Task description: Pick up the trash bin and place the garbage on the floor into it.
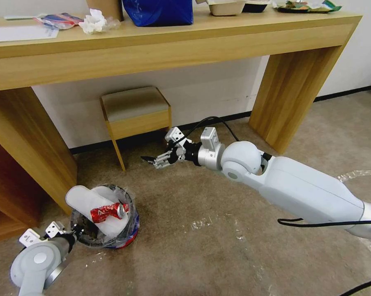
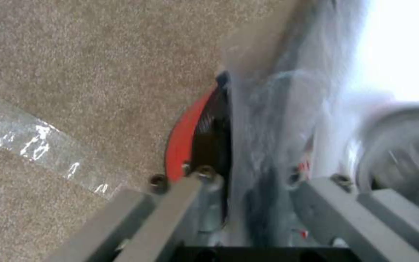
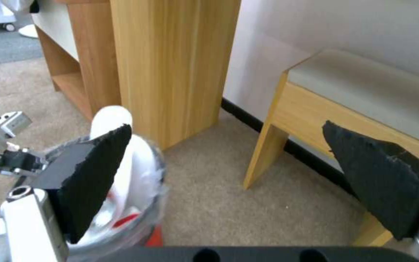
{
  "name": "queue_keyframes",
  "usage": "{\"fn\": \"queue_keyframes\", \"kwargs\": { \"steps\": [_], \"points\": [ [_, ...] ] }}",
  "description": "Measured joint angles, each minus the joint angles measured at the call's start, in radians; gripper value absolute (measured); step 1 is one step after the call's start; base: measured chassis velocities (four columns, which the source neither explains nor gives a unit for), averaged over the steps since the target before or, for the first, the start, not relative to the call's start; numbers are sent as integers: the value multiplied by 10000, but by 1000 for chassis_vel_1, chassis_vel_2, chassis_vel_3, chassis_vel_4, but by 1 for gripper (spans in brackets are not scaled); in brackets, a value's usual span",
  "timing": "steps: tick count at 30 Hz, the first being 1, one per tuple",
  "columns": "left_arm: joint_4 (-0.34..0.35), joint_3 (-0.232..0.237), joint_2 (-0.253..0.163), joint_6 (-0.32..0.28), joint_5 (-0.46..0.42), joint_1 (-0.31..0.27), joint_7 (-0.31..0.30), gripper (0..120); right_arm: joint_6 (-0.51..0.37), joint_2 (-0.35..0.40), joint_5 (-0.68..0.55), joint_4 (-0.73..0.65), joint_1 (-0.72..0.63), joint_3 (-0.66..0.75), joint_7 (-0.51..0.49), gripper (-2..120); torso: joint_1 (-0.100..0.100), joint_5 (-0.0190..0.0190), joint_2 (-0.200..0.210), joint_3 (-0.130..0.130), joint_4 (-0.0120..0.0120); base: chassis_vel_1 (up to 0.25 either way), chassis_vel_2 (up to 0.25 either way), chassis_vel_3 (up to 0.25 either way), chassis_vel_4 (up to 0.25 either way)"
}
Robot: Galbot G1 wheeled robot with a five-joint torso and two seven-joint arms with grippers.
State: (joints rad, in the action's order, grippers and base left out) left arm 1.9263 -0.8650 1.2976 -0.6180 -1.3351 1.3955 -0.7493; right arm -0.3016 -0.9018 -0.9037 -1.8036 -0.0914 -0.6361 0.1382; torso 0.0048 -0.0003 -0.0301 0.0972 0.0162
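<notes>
The trash bin, small, red and lined with clear plastic, sits low over the floor at the lower left. Inside it lie a long white insole and a crushed red can, both garbage. My left gripper is shut on the bin's near rim; in the left wrist view its fingers straddle the dark rim and the liner. My right gripper hangs open and empty over the carpet near the stool, its black pads spread wide, with the bin beyond one pad.
A long wooden table spans the back, its legs standing on the carpet. A small padded stool stands under it by the wall. Tape strips mark the carpet. Clear plastic lies at the right.
</notes>
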Motion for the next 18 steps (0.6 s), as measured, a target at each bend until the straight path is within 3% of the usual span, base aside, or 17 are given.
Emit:
{"fn": "queue_keyframes", "kwargs": {
  "steps": [1,3,6,18],
  "points": [
    [0,0,0,0,0,0,0,14,0,0,0,0,0,0,0,100,0,0,0,0,0,0,0,0,0],
    [0,-1,-30,1,-2,-9,-5,26,0,-8,5,18,-1,0,-3,100,0,2,0,0,0,0,0,0,0],
    [4,-7,-53,2,-9,-11,-13,29,0,-15,7,30,-1,0,-4,100,0,2,0,0,0,0,0,0,0],
    [184,-49,-142,2,-1,30,-47,30,75,-50,97,104,-54,-7,-6,100,0,3,0,0,-2,0,0,0,0]
  ]
}}
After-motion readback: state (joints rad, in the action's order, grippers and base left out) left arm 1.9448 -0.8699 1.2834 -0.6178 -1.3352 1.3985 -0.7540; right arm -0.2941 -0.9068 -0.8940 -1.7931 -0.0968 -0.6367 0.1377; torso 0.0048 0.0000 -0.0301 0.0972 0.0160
